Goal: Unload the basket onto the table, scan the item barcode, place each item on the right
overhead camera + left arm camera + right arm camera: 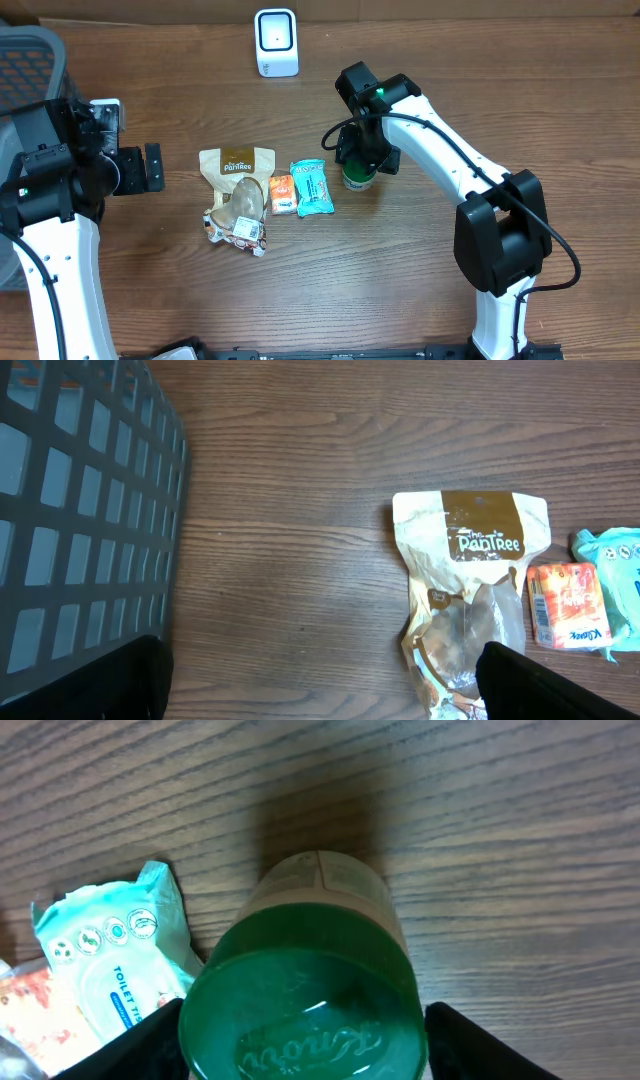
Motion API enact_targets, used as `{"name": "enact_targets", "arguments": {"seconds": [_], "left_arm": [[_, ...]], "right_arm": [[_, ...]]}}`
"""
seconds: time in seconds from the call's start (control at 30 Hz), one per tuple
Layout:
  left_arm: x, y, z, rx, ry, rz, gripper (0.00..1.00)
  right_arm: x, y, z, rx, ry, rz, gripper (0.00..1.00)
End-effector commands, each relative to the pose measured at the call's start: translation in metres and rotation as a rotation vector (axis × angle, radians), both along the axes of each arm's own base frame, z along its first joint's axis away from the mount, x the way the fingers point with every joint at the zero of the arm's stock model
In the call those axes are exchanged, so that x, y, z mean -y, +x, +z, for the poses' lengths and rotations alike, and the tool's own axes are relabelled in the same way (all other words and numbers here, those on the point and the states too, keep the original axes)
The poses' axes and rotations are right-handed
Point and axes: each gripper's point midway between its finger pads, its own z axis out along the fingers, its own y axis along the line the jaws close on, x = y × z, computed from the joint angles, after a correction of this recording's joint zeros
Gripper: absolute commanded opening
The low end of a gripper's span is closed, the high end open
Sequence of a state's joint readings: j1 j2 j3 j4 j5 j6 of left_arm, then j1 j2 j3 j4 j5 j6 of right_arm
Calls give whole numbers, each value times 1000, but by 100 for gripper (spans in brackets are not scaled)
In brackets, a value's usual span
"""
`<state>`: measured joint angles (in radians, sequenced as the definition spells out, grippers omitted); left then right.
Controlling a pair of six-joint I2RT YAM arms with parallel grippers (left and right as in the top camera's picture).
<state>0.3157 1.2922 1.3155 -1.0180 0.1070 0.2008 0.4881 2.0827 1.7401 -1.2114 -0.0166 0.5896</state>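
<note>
A jar with a green lid (359, 178) (300, 990) stands upright on the wooden table, right of a row of packets. My right gripper (361, 163) (305, 1050) is down over it, one black finger close on each side of the lid; I cannot make out whether they touch it. No barcode shows on the jar. The white scanner (276, 42) stands at the table's back edge. My left gripper (150, 168) (320, 690) hovers open and empty at the left, its right finger to the left of a Pantree pouch (470, 560).
The Pantree pouch (238, 165), an orange packet (282, 193) (568, 605) and a teal tissue pack (312, 187) (110, 960) lie mid-table. A dark mesh basket (30, 60) (80, 510) stands at the far left.
</note>
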Motion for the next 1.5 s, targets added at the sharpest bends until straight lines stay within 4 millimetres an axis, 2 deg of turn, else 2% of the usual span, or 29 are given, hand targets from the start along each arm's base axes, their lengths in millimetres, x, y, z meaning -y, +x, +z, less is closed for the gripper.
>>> {"name": "enact_targets", "arguments": {"seconds": [0.0,0.1,0.27,0.53,0.73,0.87,1.0,1.07,1.1,1.13,1.23,1.47], "left_arm": [[-1,1,5,13,-1,14,100],[-1,1,5,14,-1,14,99],[-1,1,5,13,-1,14,100],[-1,1,5,13,-1,14,99],[-1,1,5,13,-1,14,100],[-1,1,5,13,-1,14,99],[-1,1,5,13,-1,14,100],[-1,1,5,13,-1,14,100],[-1,1,5,13,-1,14,100],[-1,1,5,13,-1,14,99],[-1,1,5,13,-1,14,99],[-1,1,5,13,-1,14,100]], "right_arm": [[2,0,-3,12,-29,121,61],[5,2,-3,31,-54,292,52],[12,10,-1,69,-119,503,51],[6,23,0,138,-153,959,52],[-3,23,0,168,-148,1353,53],[-3,23,0,173,-164,1526,57],[-4,24,0,181,-172,1584,59],[-6,27,1,197,-175,1574,64],[-7,28,2,204,-176,1567,69],[-7,30,2,210,-176,1545,80],[-9,34,4,228,-168,1427,98],[-16,46,26,267,-126,1062,100]]}}
